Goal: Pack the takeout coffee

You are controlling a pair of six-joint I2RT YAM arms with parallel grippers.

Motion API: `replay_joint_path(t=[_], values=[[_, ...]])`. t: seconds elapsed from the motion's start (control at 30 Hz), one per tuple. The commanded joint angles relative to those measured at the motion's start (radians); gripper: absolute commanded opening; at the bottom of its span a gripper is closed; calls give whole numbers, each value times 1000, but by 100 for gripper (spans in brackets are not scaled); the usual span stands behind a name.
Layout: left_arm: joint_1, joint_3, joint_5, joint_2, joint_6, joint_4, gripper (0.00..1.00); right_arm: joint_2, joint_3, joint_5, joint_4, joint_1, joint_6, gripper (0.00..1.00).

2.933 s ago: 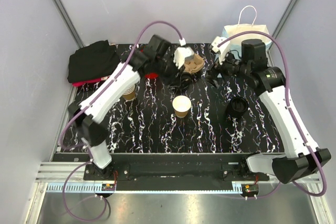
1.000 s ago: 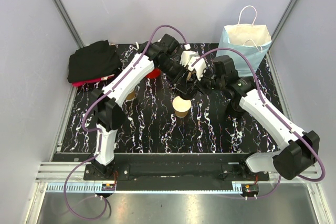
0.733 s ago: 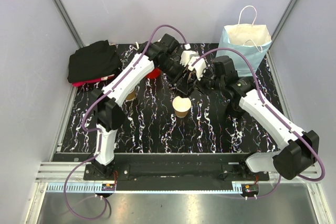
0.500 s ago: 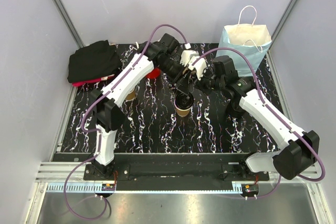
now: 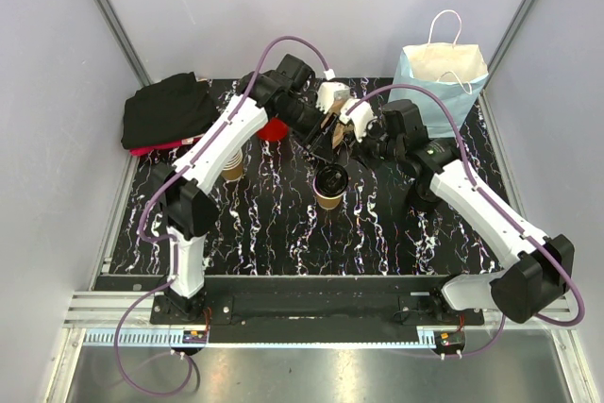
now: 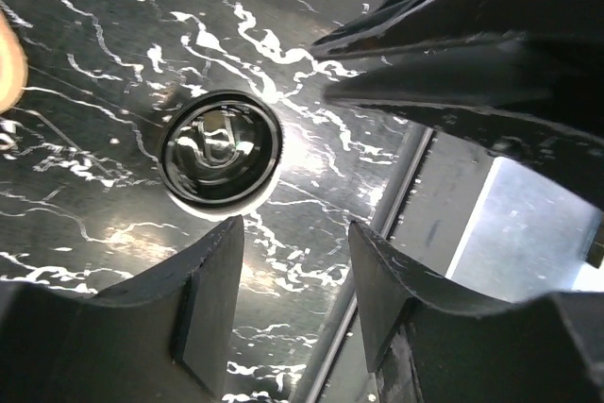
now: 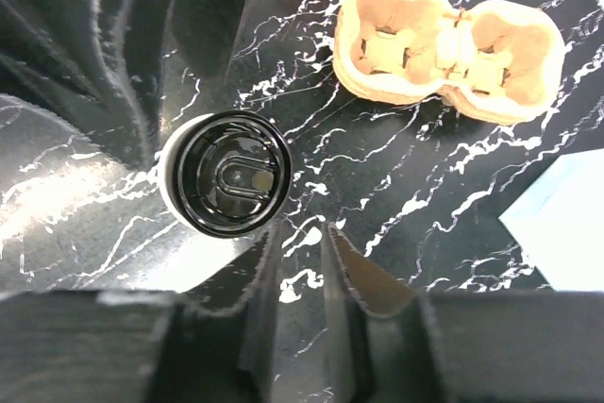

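- L gripper (image 6: 294,254): jaws spread, empty. R gripper (image 7: 302,244): narrow gap, empty.
- Takeout coffee (image 5: 328,198), black lid (image 7: 226,174) on, just below and ahead of both tips.
- Prob. light, thin paper, crushable: grip mid-wall, gently.

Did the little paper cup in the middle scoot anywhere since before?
No. The cup stays on the same spot of the marbled table, just as far from its front edge. Only the black lid on top is new.

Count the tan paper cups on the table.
One, plus a stack of several. The lidded cup stands mid-table; a stack of nested cups sits left of it, partly under the left arm. More may be hidden.
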Motion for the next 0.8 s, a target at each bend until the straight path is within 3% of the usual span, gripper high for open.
replay_joint_path(t=[0.0,0.17,0.47,0.77], values=[[31,-82,-19,-83,14,101,51,42,22,-11,5,-1,71,33],[71,-122,11,-142,22,119,52,129,41,-146,-9,-33,151,47],[105,-191,21,-241,42,136,54,257,84,-305,-65,-101,188,49],[105,-243,17,-303,54,151,54,333,104,-327,-87,-103,180,50]])
